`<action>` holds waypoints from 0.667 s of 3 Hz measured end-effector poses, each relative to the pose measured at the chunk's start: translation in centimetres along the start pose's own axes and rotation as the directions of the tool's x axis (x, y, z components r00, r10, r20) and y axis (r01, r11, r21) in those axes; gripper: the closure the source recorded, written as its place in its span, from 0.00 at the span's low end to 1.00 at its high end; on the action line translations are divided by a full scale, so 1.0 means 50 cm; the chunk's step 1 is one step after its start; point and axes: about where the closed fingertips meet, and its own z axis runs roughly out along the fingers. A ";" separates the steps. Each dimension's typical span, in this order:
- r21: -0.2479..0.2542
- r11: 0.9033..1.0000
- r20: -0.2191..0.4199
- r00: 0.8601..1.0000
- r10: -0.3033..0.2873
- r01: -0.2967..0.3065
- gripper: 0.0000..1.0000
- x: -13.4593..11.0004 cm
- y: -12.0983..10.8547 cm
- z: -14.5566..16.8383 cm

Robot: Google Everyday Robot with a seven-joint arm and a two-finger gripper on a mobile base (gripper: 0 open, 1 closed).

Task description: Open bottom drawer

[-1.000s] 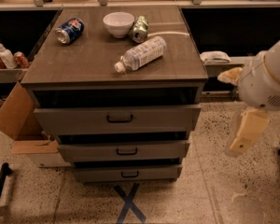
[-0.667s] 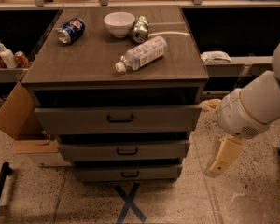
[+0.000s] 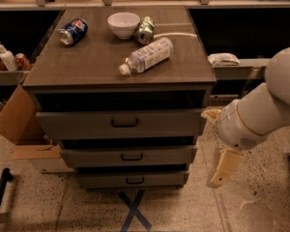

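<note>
Well, the gripper [image 3: 221, 170] is hanging right of the bottom drawer [image 3: 101, 181] — can't tell its grip — risking missing that tiny handle [image 3: 135, 180].

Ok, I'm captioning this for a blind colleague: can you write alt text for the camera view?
The end effector hangs to the right of a grey three-drawer cabinet, higher than the bottom drawer and not touching it. A bottle, a bowl, a blue can and a green can sit on top.

Cream end effector [image 3: 222, 170] right of grey wood-grain bottom drawer [image 3: 99, 180], black handle [image 3: 135, 180]
</note>
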 end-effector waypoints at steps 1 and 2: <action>-0.023 0.999 -0.061 0.997 -0.045 0.044 0.00 0.022 0.010 0.130; -0.065 0.996 -0.068 0.996 -0.057 0.053 0.00 0.062 0.030 0.266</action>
